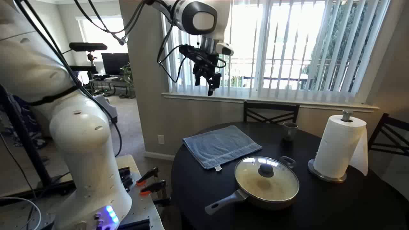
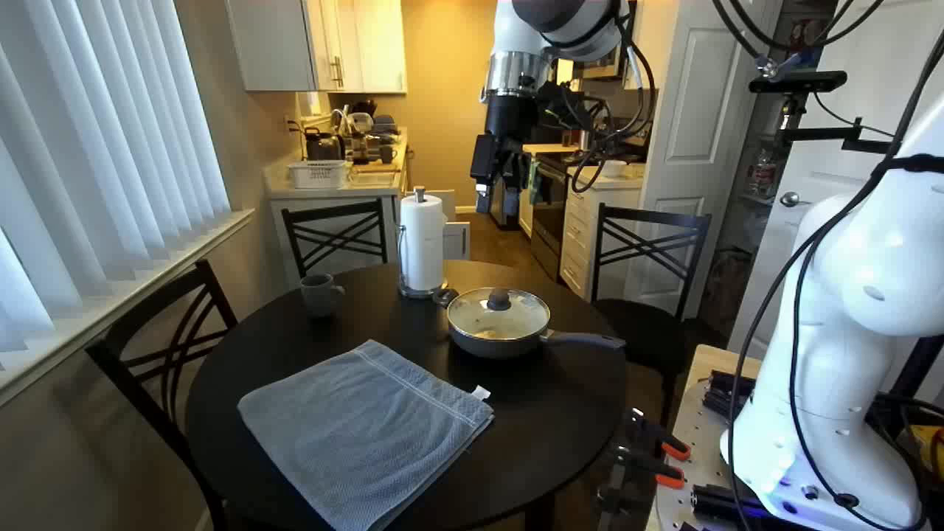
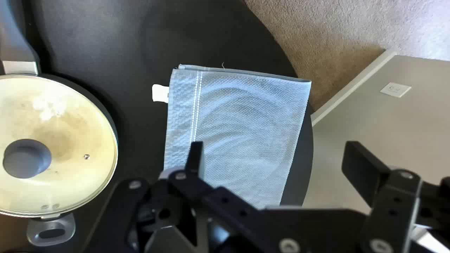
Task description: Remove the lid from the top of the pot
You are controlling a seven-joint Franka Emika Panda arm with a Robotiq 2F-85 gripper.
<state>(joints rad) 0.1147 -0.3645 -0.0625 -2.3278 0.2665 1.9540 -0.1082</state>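
Arm (image 1: 84,140): white, mounted beyond the left edge of the desk (image 1: 196,182), edges named as in an exterior view.
Gripper (image 1: 204,85): high over the desk, apparently toward its far-left edge, well apart from every object below; jaws wide apart in the wrist view, nothing held.
Cloth (image 1: 222,145): grey-blue, folded flat beside the far-left edge, one corner reaching it; judged a soft place to set glass down.
Long handle (image 1: 227,202): dark, straight, pointing toward the near-left edge; not the part to grasp.
Pot (image 1: 271,204): shallow, round, cream inside, standing toward the near edge and apart from the cloth.
Lid (image 1: 267,186): see-through glass disc with metal rim, seated on the pot, not yet removed. Expected handling: stiff, moderately heavy, smooth and slippery across the face, fragile if knocked at the rim.
Knob (image 1: 266,168): dark, rounded, at the centre of the lid. Recommended hold: jaws brought down astride it, closed squarely on its sides, then lifted straight up; an off-centre pinch could tip the glass. Whether a cap overhangs a stem cannot be told.
Mug (image 1: 289,131): grey, near the far edge, well apart from the lid.
Paper towel roll (image 1: 338,147): white, upright toward the right edge, near the pot; best kept outside the path of the lid.
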